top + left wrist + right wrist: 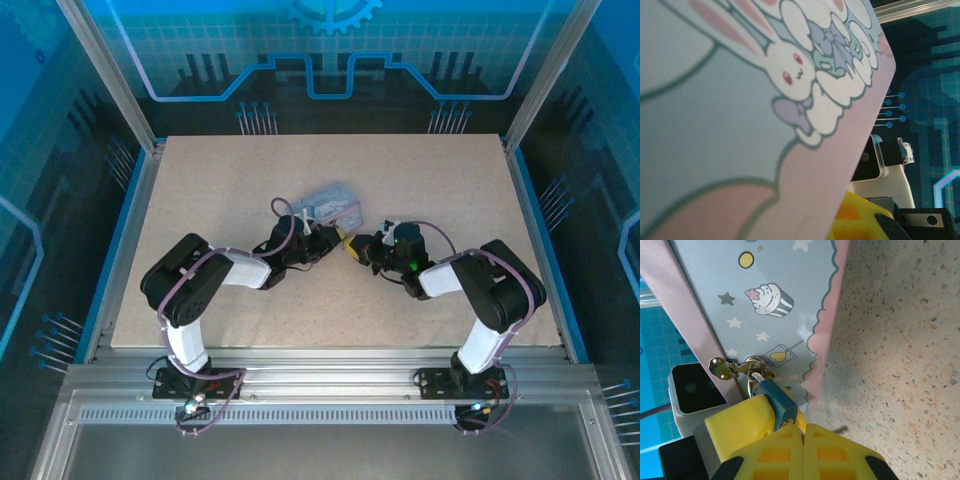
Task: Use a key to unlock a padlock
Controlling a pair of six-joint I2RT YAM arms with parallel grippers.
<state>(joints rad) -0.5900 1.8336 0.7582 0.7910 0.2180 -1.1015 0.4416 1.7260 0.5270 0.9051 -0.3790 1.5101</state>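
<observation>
Right hand, its yellow waffle fingers pressed together, meets the lower end of the small teal-blue metal padlock, whose silver shackle hangs in the brass hasp of the pale-blue cartoon tin box.

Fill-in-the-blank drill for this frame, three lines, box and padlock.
The small dark teal metal padlock hangs from the pale blue cartoon-printed tin box's brass ___.
The yellow-fingered right gripper is ___ at that padlock's base.
In the left wrist view the box shows a white ___ with pink eyes.
Missing: hasp; shut; rabbit
</observation>
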